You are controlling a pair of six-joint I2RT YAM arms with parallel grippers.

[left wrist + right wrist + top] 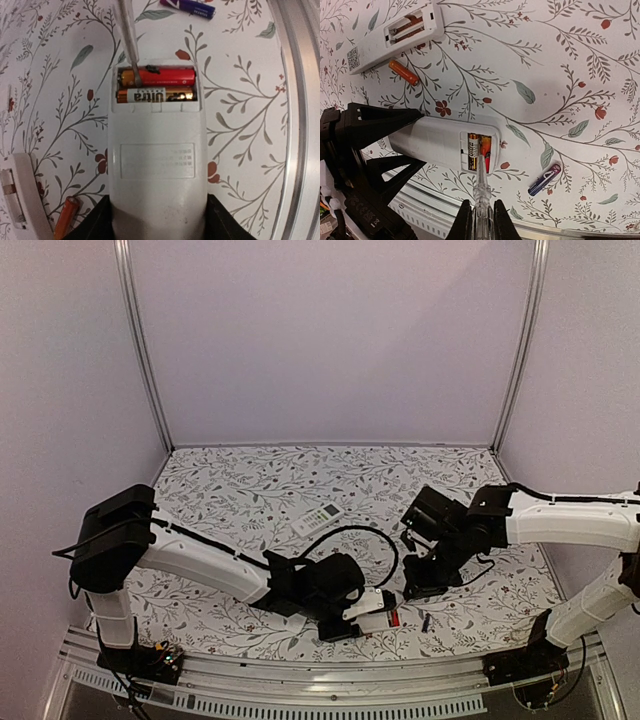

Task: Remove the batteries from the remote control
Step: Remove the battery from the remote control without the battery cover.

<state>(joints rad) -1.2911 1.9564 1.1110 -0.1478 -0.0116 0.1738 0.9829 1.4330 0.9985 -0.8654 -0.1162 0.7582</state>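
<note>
Left gripper [157, 222] clamps a white remote [157, 175] by its sides, compartment open. Two batteries [156, 94] lie inside, side by side, crosswise to the remote's length. Right gripper [481, 220] pinches a thin stick [481, 192], tip on the red cell. Both wrist views show the other cell's "Ultra" label.

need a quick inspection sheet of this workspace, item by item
surface: floral-print table, no damage seen
job's things: held remote, cover off, red battery and gold-black battery in its bay; orange battery and purple battery loose on the table
clutter: second remote with open bay; third remote farther back
grippers: left gripper shut on held remote; right gripper shut on pry stick, tip at the red battery
cables: black cable loops over the table
surroundings: pale walls, metal frame posts
</note>
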